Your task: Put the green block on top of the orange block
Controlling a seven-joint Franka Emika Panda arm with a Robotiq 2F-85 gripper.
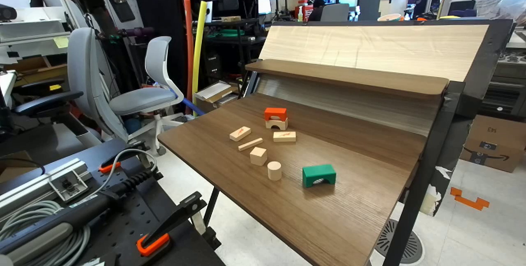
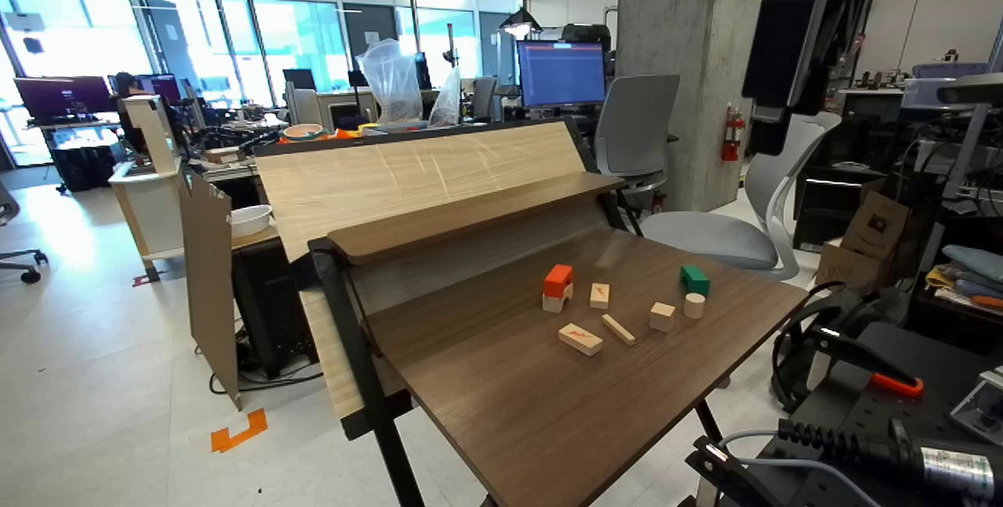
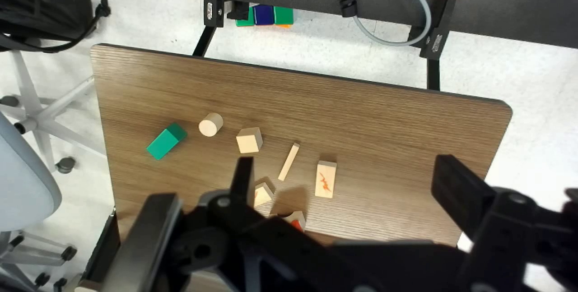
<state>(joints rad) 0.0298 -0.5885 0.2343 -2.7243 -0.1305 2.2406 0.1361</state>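
Gripper point(image 3: 345, 165) is spread. In an exterior view, green arch block point(image 1: 319, 172) is at five o'clock from orange arch block point(image 1: 275, 112), which may be knocked off the tan arch point(image 1: 277, 122) by off-centre release.

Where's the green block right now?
In the wrist view, the green block sits near the left edge of the table, with the wooden cylinder closest, to its right and slightly higher.
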